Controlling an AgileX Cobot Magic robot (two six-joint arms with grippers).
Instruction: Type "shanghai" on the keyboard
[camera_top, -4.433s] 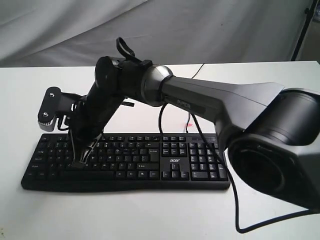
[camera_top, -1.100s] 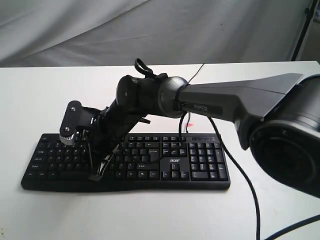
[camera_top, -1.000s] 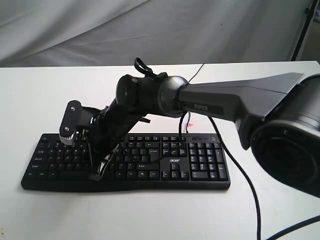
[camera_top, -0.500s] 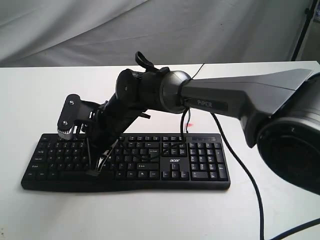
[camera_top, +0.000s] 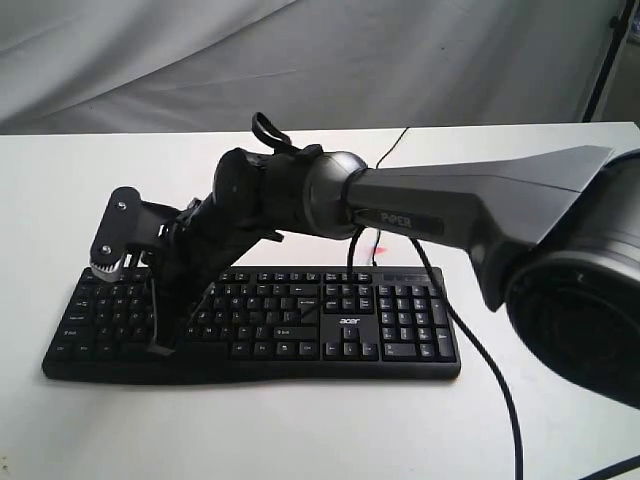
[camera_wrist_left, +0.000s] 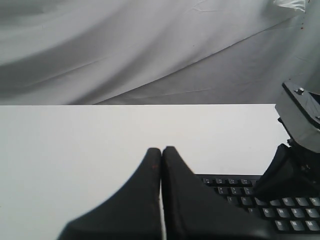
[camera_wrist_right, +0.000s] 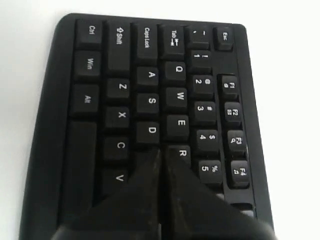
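The black keyboard (camera_top: 300, 322) lies flat on the white table, with its number pad to the right. My right arm reaches across it from the right. My right gripper (camera_top: 160, 348) is shut with nothing in it, its tips pointing down at the keyboard's left letter block. In the right wrist view, my right gripper (camera_wrist_right: 162, 151) ends next to the D and R keys of the keyboard (camera_wrist_right: 150, 75). I cannot tell whether it touches a key. My left gripper (camera_wrist_left: 161, 149) is shut and empty, above bare table beside the keyboard (camera_wrist_left: 235, 192). It does not show in the exterior view.
A thin black cable (camera_top: 480, 350) runs from the arm across the table at the right of the keyboard. The wrist camera housing (camera_top: 112, 240) sits above the keyboard's left end. A grey cloth backdrop (camera_top: 400, 60) hangs behind the white table (camera_top: 100, 430).
My right gripper is still over the left part of the letter keys. Both grippers stay shut.
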